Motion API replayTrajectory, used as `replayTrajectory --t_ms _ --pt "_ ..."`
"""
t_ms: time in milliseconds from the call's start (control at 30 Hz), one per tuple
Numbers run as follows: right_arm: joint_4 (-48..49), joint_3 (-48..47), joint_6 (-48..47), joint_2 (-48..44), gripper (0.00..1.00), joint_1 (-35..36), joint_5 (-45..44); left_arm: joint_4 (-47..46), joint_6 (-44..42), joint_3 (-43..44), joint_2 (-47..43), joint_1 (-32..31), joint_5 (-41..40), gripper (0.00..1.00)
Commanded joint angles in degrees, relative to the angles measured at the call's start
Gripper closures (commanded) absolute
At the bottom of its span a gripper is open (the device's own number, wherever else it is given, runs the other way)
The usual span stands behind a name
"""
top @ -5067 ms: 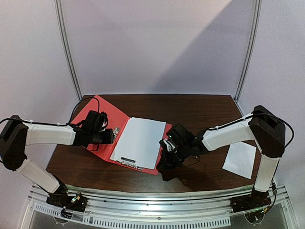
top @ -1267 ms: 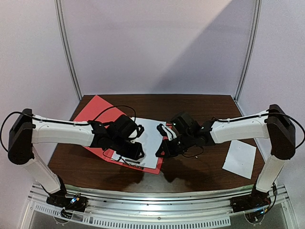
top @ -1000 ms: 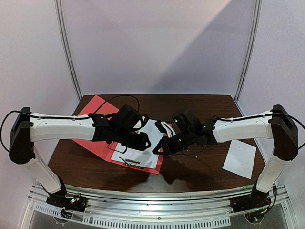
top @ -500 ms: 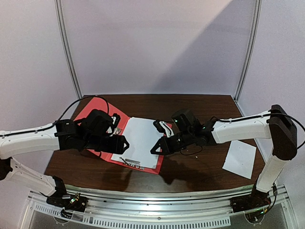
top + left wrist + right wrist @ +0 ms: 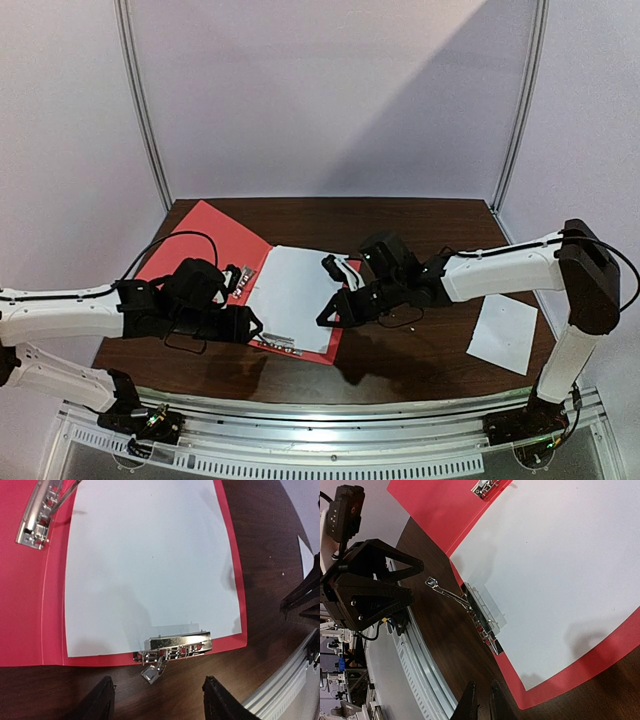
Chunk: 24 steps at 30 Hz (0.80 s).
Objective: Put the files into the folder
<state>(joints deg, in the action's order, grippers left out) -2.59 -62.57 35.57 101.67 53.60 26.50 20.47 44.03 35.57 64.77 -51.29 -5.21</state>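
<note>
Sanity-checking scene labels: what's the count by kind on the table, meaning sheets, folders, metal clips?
White paper sheets: 2, large sheet and small sheet
Red folder: 1
Metal clips: 2, near-edge clip and spine clip
Total: 5

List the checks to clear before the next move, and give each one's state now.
1. Folder lying open: ok.
2. Large sheet within its right half: ok.
3. Near clip latched over that sheet's edge: cannot tell.
4. Small sheet in the folder: not ok; it lies apart on the table, far right.
5. Left gripper open and empty: ok.
6. Right gripper empty: ok; fingers nearly together.
</note>
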Motion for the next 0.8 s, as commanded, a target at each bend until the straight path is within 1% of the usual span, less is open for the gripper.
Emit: replayTrajectory --t_ms 0,233,367,567,767 --pt "-1.3 0.8 0.0 1.1 0.91 0.0 -0.9 -5.7 0.2 -1.2 0.9 1.3 1.2 0.41" --pt "-2.0 0.6 -0.1 1.2 0.91 -0.1 -1.3 -9.5 0.1 -1.6 3.7 1.5 2.9 0.45" --pt "-2.3 0.4 -0.2 1.2 0.91 0.0 -1.3 -9.3 -0.1 -0.8 5.2 1.5 3.5 0.46" --pt "-2.2 0.3 -0.3 1.2 0.92 0.0 -1.2 -9.0 0.0 -0.7 5.3 1.4 4.0 0.46" --pt "-2.4 0.4 -0.3 1.1 0.91 0.0 -1.2 -11.4 -0.1 -0.5 5.7 1.1 6.3 0.48"
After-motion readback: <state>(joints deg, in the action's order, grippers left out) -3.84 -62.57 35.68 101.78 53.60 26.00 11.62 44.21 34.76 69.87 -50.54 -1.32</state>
